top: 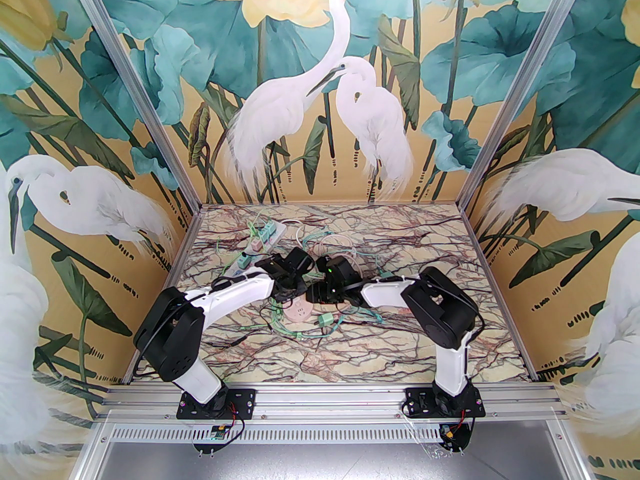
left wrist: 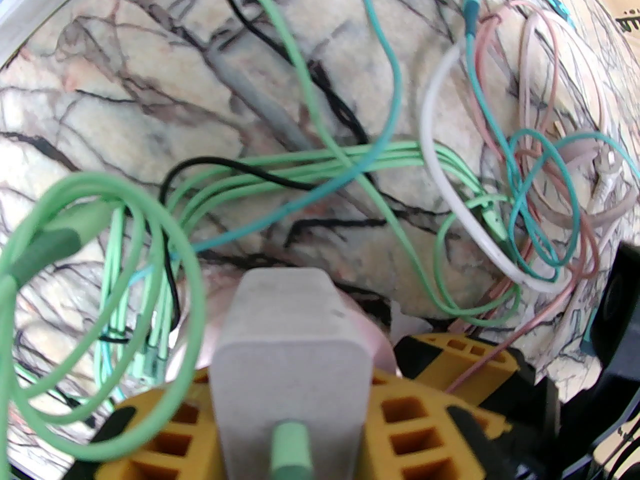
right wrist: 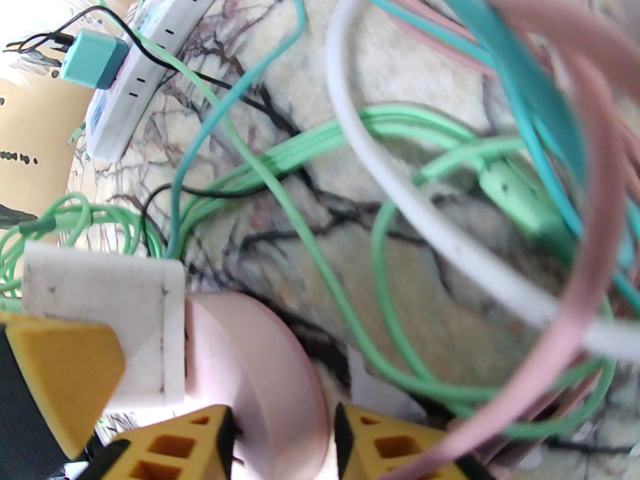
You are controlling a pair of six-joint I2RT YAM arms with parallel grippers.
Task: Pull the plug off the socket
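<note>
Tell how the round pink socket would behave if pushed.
The pink socket looks like smooth, rounded plastic, so it would probably slide or turn. With the white plug seated against it and green cables tangled around, it likely drags them along.

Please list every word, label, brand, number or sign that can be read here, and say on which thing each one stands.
No text here can be read.
On the white power strip: a bluish mark near one end, too blurred to read.
On the round pink socket: too small to tell any print.
On the white plug: no print shows.
</note>
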